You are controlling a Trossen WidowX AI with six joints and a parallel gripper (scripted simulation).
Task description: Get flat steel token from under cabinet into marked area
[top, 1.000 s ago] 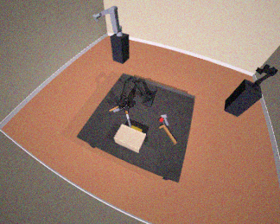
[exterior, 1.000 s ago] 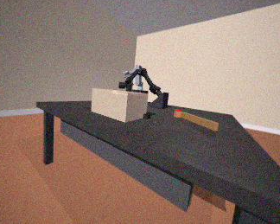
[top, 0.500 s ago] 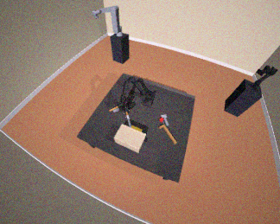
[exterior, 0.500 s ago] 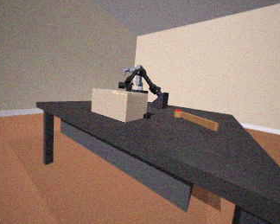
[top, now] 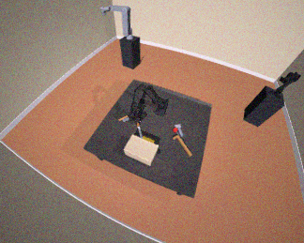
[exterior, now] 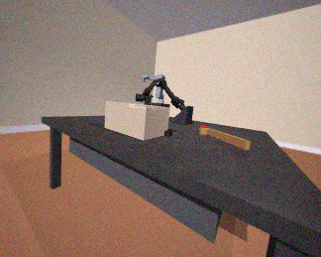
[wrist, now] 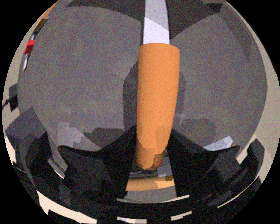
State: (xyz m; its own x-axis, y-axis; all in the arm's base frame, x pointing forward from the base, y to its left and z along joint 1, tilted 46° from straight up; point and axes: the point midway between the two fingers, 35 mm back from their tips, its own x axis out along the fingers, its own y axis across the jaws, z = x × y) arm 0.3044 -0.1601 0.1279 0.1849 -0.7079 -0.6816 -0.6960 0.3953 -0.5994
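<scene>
Beside the cabinet (top: 141, 149) (exterior: 125, 120), the arm's fingers (top: 138, 119) grip an orange-handled tool (top: 139, 129) (wrist: 158, 95). The token cannot be made out. The retrieval step seems in hand; next, the blade likely must sweep it from underneath.

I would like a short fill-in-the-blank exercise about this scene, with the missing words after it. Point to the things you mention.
The gripper (wrist: 151, 130) is shut on a tool's handle (wrist: 158, 95), whose colour is ____. The cabinet (top: 141, 150) (exterior: 125, 120) stands on a ____. The hammer with a wooden handle (top: 183, 146) (exterior: 229, 138) has one small part coloured ____.

Missing words: orange; table; red.
</scene>
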